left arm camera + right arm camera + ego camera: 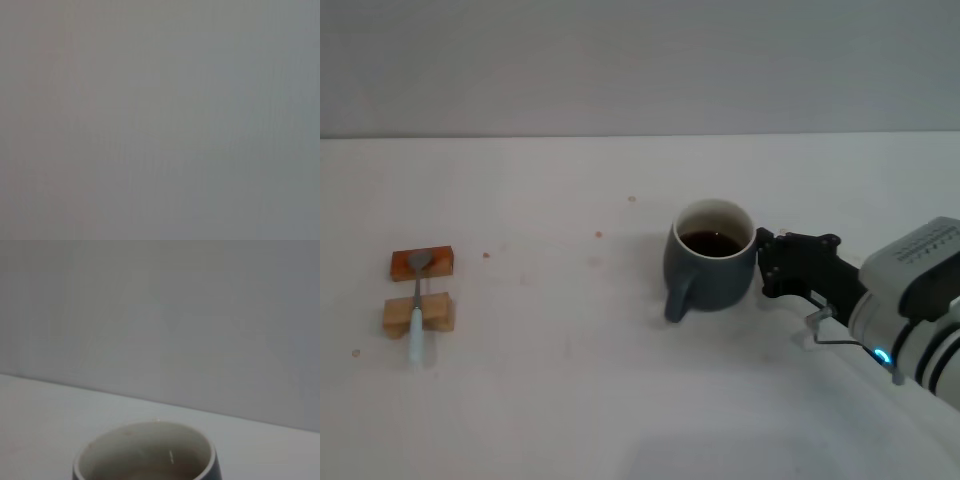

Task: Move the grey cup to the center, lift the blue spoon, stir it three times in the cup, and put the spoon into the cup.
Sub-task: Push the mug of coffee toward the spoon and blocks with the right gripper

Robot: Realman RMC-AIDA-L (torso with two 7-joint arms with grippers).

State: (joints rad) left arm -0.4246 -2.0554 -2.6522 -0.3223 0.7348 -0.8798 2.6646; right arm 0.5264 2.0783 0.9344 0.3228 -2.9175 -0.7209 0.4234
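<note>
The grey cup [711, 258] stands right of the table's middle, with dark liquid inside and its handle toward the front left. Its rim [145, 450] fills the low edge of the right wrist view. My right gripper [764, 265] sits shut right against the cup's right wall, its two black fingers together beside it and not around it. Far to the left, the blue spoon [417, 315] lies across two small wooden blocks [419, 290], bowl on the far block and pale handle toward the front. My left gripper is out of view.
The white table [570, 380] runs back to a grey wall. A few small specks [599, 235] dot the surface left of the cup. The left wrist view shows only plain grey.
</note>
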